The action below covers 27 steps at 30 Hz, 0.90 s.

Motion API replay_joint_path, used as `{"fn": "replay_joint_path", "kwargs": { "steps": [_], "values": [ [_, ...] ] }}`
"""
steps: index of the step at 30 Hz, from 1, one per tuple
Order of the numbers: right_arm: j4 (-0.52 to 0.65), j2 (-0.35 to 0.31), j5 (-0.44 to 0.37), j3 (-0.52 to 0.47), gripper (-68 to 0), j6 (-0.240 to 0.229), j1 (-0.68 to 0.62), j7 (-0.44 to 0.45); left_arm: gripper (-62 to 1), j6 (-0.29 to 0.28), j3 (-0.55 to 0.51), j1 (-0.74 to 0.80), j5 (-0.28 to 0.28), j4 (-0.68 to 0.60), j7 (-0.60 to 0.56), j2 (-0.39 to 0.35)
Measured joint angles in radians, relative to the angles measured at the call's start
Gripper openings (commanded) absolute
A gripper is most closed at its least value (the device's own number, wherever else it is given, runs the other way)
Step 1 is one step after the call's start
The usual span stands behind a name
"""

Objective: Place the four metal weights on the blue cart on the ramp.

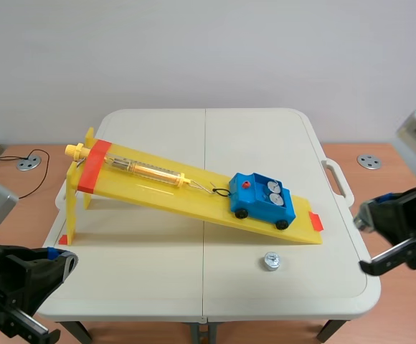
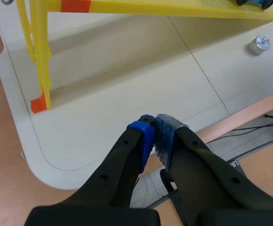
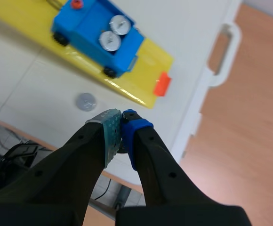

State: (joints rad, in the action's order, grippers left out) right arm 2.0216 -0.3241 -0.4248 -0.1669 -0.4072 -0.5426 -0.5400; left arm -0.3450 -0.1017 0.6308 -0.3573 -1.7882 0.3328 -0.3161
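Black left gripper (image 2: 154,127) sat off the table's (image 1: 143,279) 7 o'clock corner, pads pressed together on nothing. The yellow ramp (image 1: 158,188) ran down to the blue cart (image 1: 262,199), which had at least two weights (image 3: 109,41) in its tray. One loose weight (image 1: 271,260) lay at the cart's 6 o'clock. The right gripper (image 3: 121,117), at 4 o'clock, was closed on another small weight. Looked mid-task to me: next it'd need to put that weight in the cart.

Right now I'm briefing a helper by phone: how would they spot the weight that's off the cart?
Find the yellow ramp on the white table and follow it down to the blue cart near its low end. Just off the ramp, on the robot's side, a small silver weight stands alone on the tabletop; two others sit inside the cart and one is in the right gripper.
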Motion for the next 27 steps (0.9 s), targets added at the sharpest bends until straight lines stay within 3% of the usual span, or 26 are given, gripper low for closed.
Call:
{"fn": "replay_joint_path", "kwargs": {
  "steps": [4, 8, 12, 20, 27],
  "values": [
    [0.005, 0.000, -0.010, -0.082, -66.9, 0.031, 0.028, -0.009, -58.0, 0.000, 0.000, 0.000, 0.000, 0.000, 0.000, 0.000],
    [-0.018, 0.024, -0.010, -0.081, -66.9, 0.045, 0.113, -0.008, -58.0, 0.000, 0.000, 0.000, 0.000, 0.000, 0.000, 0.000],
    [-0.094, 0.064, 0.006, -0.016, -66.8, 0.046, 0.224, -0.008, -58.0, 0.000, 0.000, 0.000, 0.000, 0.000, 0.000, 0.000],
    [-0.325, 0.138, 0.126, 0.178, -66.9, 0.056, 0.413, 0.018, -58.0, 0.000, 0.000, 0.000, 0.000, 0.000, 0.000, 0.000],
    [-0.479, 0.196, 0.217, 0.261, -66.8, 0.087, 0.525, 0.027, -58.0, 0.000, 0.000, 0.000, 0.000, 0.000, 0.000, 0.000]
  ]
}}
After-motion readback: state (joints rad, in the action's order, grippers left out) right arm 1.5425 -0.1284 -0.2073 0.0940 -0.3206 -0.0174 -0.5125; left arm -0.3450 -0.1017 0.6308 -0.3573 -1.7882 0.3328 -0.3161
